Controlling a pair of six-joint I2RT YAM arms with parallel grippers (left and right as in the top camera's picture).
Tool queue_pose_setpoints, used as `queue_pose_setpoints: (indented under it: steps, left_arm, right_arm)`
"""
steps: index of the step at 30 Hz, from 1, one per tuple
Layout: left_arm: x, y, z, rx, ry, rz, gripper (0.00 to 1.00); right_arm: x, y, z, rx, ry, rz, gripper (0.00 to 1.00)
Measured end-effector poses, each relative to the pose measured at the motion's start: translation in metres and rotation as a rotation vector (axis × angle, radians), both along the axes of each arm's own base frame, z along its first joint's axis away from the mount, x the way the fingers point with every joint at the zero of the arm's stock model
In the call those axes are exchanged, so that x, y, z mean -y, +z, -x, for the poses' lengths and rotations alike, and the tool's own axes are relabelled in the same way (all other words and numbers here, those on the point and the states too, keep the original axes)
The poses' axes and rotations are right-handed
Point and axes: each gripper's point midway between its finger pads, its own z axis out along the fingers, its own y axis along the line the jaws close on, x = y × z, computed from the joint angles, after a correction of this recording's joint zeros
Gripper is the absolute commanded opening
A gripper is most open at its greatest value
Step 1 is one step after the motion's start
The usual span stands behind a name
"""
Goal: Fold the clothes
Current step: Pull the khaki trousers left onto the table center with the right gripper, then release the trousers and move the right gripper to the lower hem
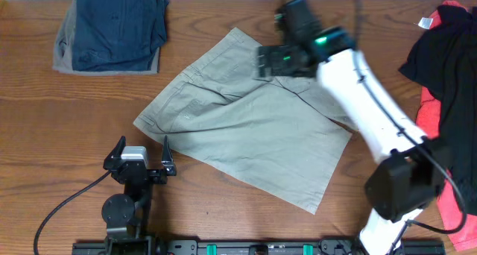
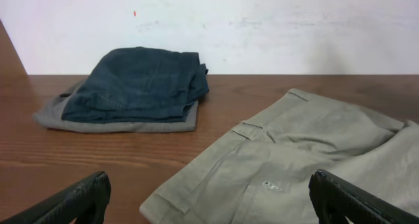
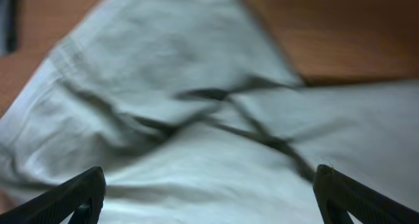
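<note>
The khaki-beige shorts [image 1: 250, 132] lie spread flat in the middle of the table, waistband toward the upper left. They also show in the left wrist view [image 2: 301, 158] and fill the right wrist view [image 3: 196, 139]. My left gripper [image 1: 141, 154] is open and empty, near the table's front, just in front of the shorts' left corner. My right gripper [image 1: 279, 57] is open, hovering over the upper part of the shorts near the crotch seam; it holds nothing.
A folded navy garment on a grey one [image 1: 112, 27] sits at the back left, also in the left wrist view [image 2: 131, 86]. A black and coral-red pile [image 1: 447, 61] lies at the right edge.
</note>
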Motion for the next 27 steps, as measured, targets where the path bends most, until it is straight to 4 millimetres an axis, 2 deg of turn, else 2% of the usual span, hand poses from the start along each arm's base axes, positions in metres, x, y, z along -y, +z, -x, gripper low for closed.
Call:
queue_pose_setpoints:
  steps: [3, 6, 11, 14, 17, 21, 24, 27]
  left_arm:
    - [0.0, 0.0, 0.0, 0.0, 0.0, 0.0, 0.98]
    - [0.0, 0.0, 0.0, 0.0, 0.0, 0.0, 0.98]
    - [0.0, 0.0, 0.0, 0.0, 0.001, 0.0, 0.98]
    - [0.0, 0.0, 0.0, 0.0, 0.0, 0.0, 0.98]
    - [0.0, 0.0, 0.0, 0.0, 0.0, 0.0, 0.98]
    - [0.0, 0.0, 0.0, 0.0, 0.0, 0.0, 0.98]
    - [0.0, 0.0, 0.0, 0.0, 0.0, 0.0, 0.98]
    - [0.0, 0.0, 0.0, 0.0, 0.0, 0.0, 0.98]
  right_arm:
    - [0.035, -0.005, 0.016, -0.119, -0.083, -0.005, 0.97]
    - [0.058, -0.012, 0.042, -0.249, -0.139, 0.024, 0.92]
    - [0.081, -0.015, 0.067, -0.358, -0.259, 0.089, 0.93]
    - [0.092, -0.007, 0.076, -0.361, -0.327, 0.124, 0.96]
    - [0.1, 0.012, 0.087, -0.327, -0.368, 0.138, 0.99]
    - [0.106, 0.036, 0.113, -0.263, -0.391, 0.137, 0.99]
    - [0.102, 0.031, 0.14, -0.263, -0.379, 0.137, 0.99]
    - [0.087, 0.006, 0.166, -0.313, -0.33, 0.126, 0.99]
